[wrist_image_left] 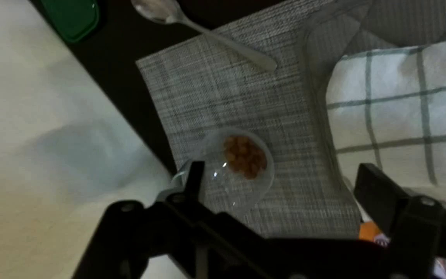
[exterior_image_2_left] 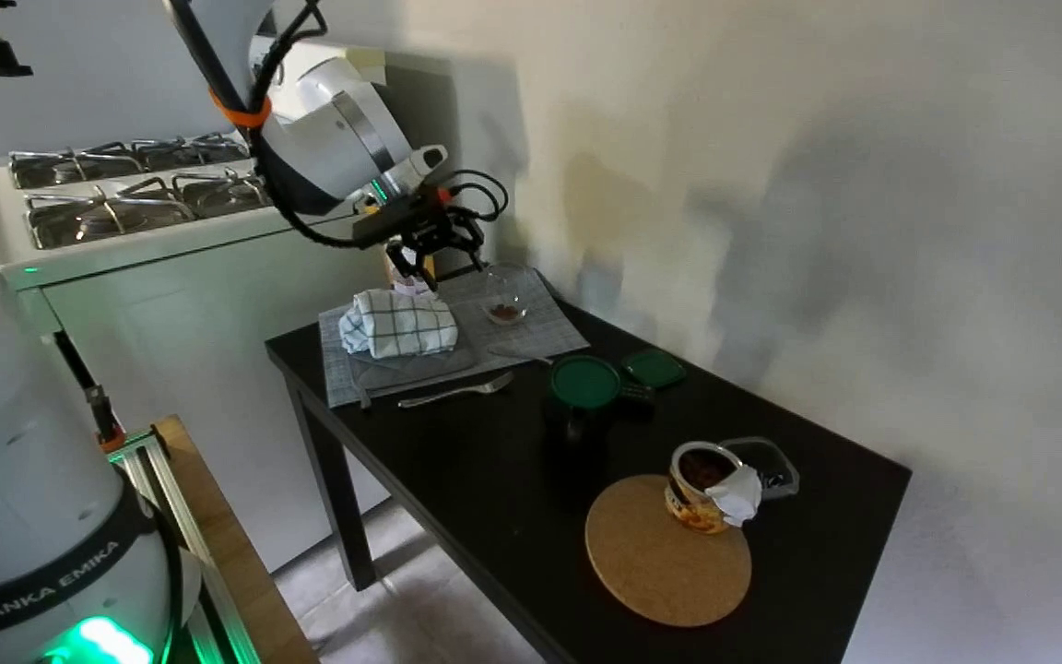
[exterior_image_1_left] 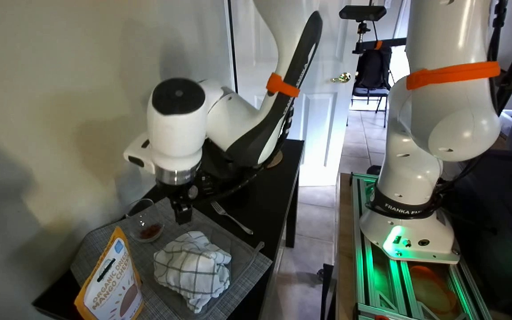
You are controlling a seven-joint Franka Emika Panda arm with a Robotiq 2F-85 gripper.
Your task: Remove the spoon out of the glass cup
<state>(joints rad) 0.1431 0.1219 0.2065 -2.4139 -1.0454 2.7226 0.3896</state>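
The glass cup (wrist_image_left: 227,190) is clear and holds brown pieces. It stands on the grey woven mat and also shows in both exterior views (exterior_image_1_left: 142,217) (exterior_image_2_left: 505,288). A silver spoon (wrist_image_left: 230,43) lies outside the cup, its handle on the mat and its bowl over the black table. It shows faintly in an exterior view (exterior_image_2_left: 522,355). My gripper (wrist_image_left: 285,182) is open and empty above the mat. In the wrist view its left finger overlaps the cup's side; its right finger is over the cloth side. It also shows in both exterior views (exterior_image_1_left: 183,215) (exterior_image_2_left: 454,269).
A checked cloth (exterior_image_1_left: 194,266) lies beside the cup. A mango bag (exterior_image_1_left: 116,284) stands near it. A fork (exterior_image_2_left: 457,391), dark green cup (exterior_image_2_left: 584,387), green lid (exterior_image_2_left: 653,369), and round board (exterior_image_2_left: 660,572) with a tub (exterior_image_2_left: 692,505) are on the table. A wall runs along the table.
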